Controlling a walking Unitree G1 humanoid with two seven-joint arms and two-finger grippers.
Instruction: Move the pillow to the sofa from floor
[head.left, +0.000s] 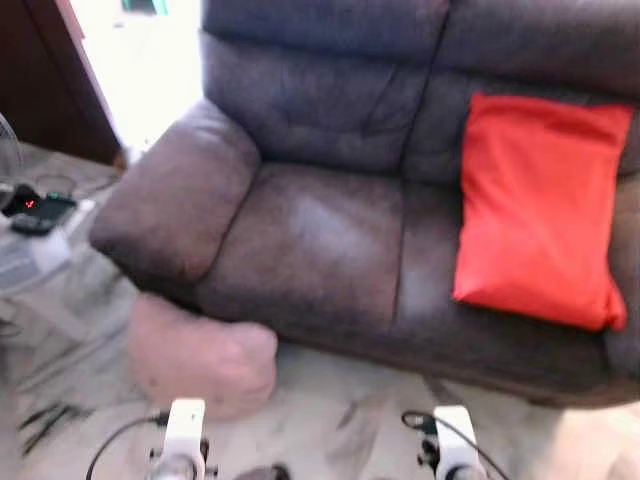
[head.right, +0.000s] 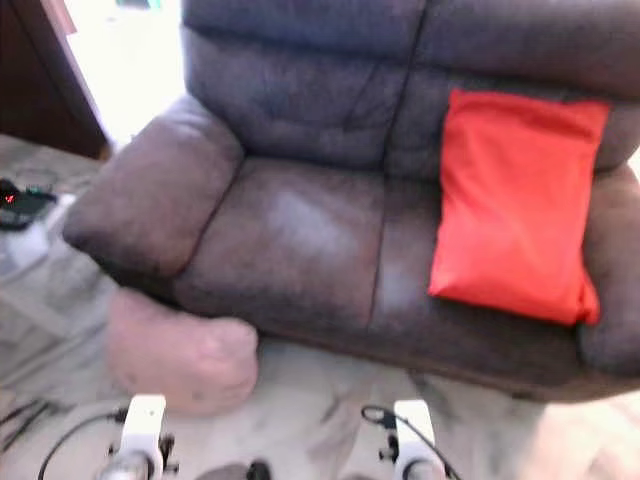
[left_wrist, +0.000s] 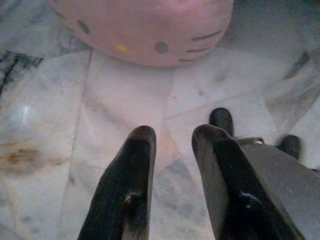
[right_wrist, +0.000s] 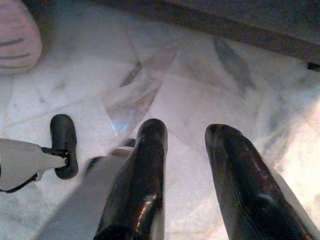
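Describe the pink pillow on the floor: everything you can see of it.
The pink pillow is soft, plump and rounded, in what looks like plush fabric. It lies on the pale marble floor, pressed against the front of the brown sofa just below its left armrest. The left wrist view shows a cartoon face on it: dark oval eyes, a yellow nose and whisker lines. Nothing grips it; the left gripper hangs open short of it, above the floor.

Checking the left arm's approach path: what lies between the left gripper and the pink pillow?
Bare marble floor, seen in the left wrist view, separates the open left gripper from the pink pillow.
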